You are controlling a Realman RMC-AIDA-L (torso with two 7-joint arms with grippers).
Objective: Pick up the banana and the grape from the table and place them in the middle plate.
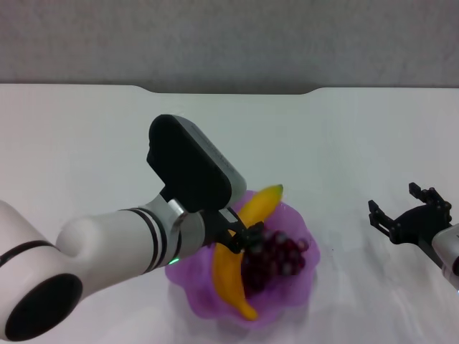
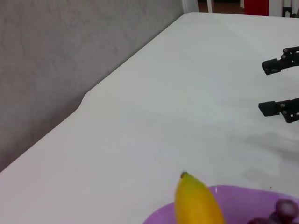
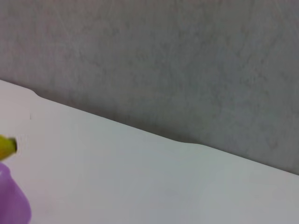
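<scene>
The orange-yellow banana (image 1: 262, 206) lies across the purple scalloped middle plate (image 1: 215, 304), and the dark red-purple grape (image 1: 276, 258) bunch rests in the plate beside it. My left gripper (image 1: 240, 238) hangs low over the plate, just above the banana and against the near side of the bunch. In the left wrist view, the banana (image 2: 198, 203) tip, the plate (image 2: 243, 200) rim and a few grapes (image 2: 280, 210) show. My right gripper (image 1: 409, 211) stands open and empty over the table to the right of the plate, and it is the right gripper (image 2: 280, 86) seen far off from the left wrist.
The white table (image 1: 344, 143) spreads wide around the plate, with a shallow notch (image 1: 229, 89) in its far edge against a grey wall. The right wrist view shows that wall, the table edge, the banana (image 3: 7, 147) tip and a bit of the plate (image 3: 14, 205).
</scene>
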